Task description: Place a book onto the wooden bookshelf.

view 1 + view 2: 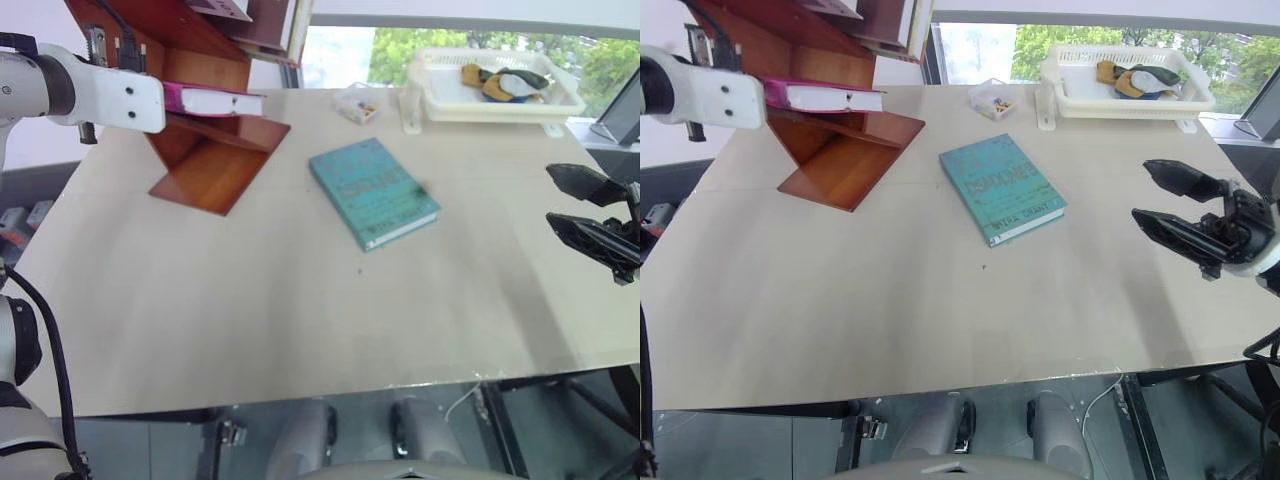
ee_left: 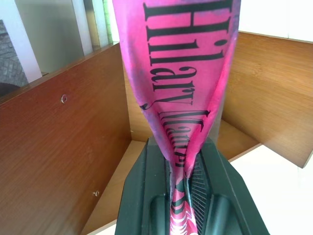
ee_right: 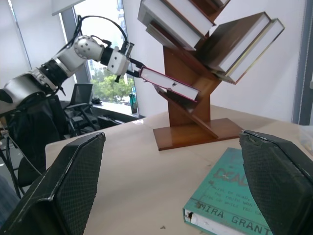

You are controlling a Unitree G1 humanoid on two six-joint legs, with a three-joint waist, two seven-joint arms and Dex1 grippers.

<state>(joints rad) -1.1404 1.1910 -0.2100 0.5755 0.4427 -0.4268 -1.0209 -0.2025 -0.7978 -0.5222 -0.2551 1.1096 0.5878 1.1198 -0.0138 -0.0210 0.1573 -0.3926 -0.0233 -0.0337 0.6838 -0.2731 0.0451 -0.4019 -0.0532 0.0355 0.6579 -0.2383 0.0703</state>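
Teal book beside wooden bookshelf

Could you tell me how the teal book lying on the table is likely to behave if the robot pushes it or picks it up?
The teal book lies flat on the table, so a push would probably slide it rather than tip it. It looks thin, so likely fairly light. Gripped by one edge, its cover and pages may fan open or sag; I cannot tell how stiff the cover is.

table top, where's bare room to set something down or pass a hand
The near half of the table, below the teal book, is bare. A bare strip lies between that book and the wooden bookshelf. The far edge is crowded: white basket and small clear box.
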